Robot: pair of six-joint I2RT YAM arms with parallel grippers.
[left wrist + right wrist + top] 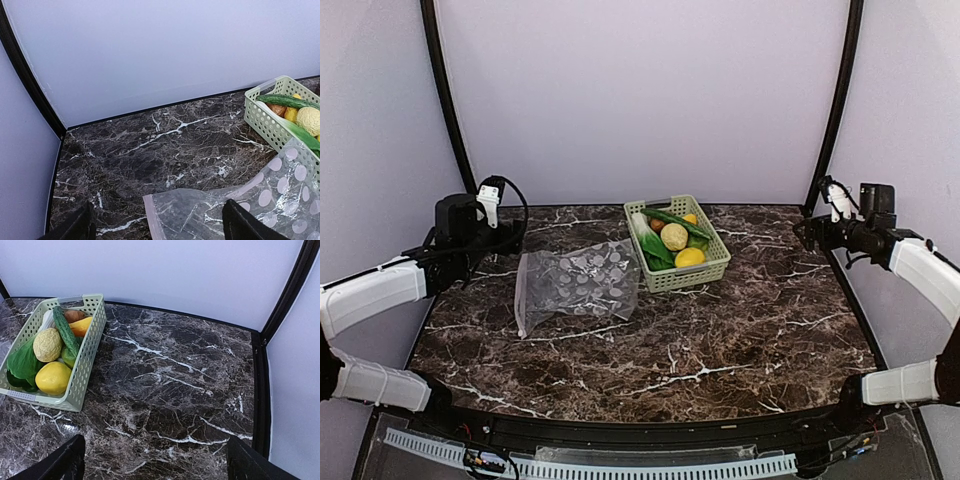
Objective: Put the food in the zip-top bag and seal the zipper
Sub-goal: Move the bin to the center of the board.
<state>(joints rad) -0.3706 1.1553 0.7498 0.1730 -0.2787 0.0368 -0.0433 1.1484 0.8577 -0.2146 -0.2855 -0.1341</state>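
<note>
Toy produce is sitting heaped in a light green slotted plastic basket (705,275) toward the back of the dark, white-veined marble tabletop (720,340), none of it in the bag. Just beside the basket's left side, the clear, floppy zip-top bag (578,285) with pale round dots is lying flat on the marble.

Only the top camera is showing both whole, with the left arm (380,285) and right arm (930,270) reaching in from the table's two sides, well apart from each other.

The left wrist camera is catching a detail of its own: the thin zipper strip (151,217) running along the bag edge that is facing away from the basket. It is showing low in that view, where the left gripper (159,227) is holding its dark fingers (75,227) wide apart, released. Only one end of the basket is entering there.

The right wrist camera is looking straight into the basket. A yellow lemon (53,377) is lying at the near end, a tan bumpy lump (47,344) behind it, a long green vegetable (65,331) slanting across, leafy green bok choy (22,362) along the left wall, an orange fruit (82,326) by the right wall, and a green lime (68,356) partly under the long vegetable. The right gripper (155,462) is hovering over marble to the basket's right, its fingers (60,462) spread wide, grasping nothing.
</note>
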